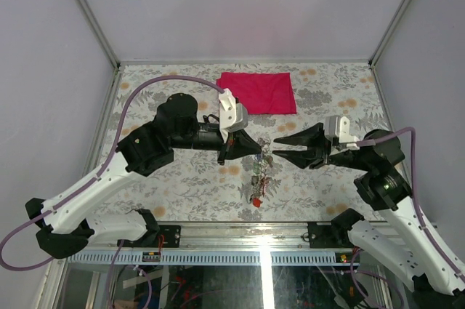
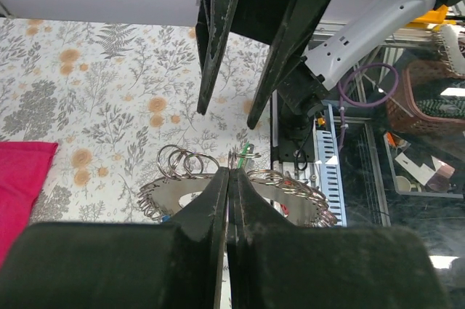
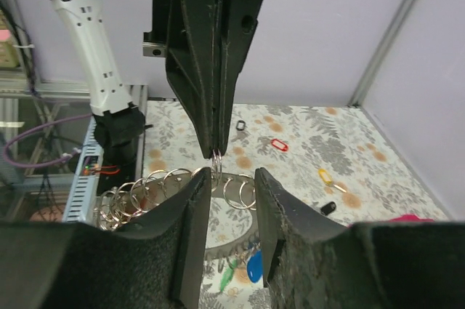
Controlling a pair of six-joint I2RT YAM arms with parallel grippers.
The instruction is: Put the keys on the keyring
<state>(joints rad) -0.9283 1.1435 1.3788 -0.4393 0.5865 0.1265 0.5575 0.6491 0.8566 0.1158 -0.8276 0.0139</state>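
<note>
1. The table (image 1: 182, 178) carries a red cloth (image 1: 258, 92) at its far side, well apart from both arms.
2. The left gripper (image 2: 229, 178) is clenched on the keyring (image 2: 287, 185), holding it above the table. The right gripper (image 3: 232, 178) faces it with jaws apart, grasping nothing visible.
3. For the keyring, the left pinch should probably stay steady while the right works 1 small loop, so the ring does not twist.
4. Several keys (image 1: 259, 184) hang under the ring. Only the right wrist view shows loose ones lying on the table: a red key (image 3: 278, 145) and a yellow key (image 3: 325, 175). Both wrist views show the pinch edge-on.
</note>
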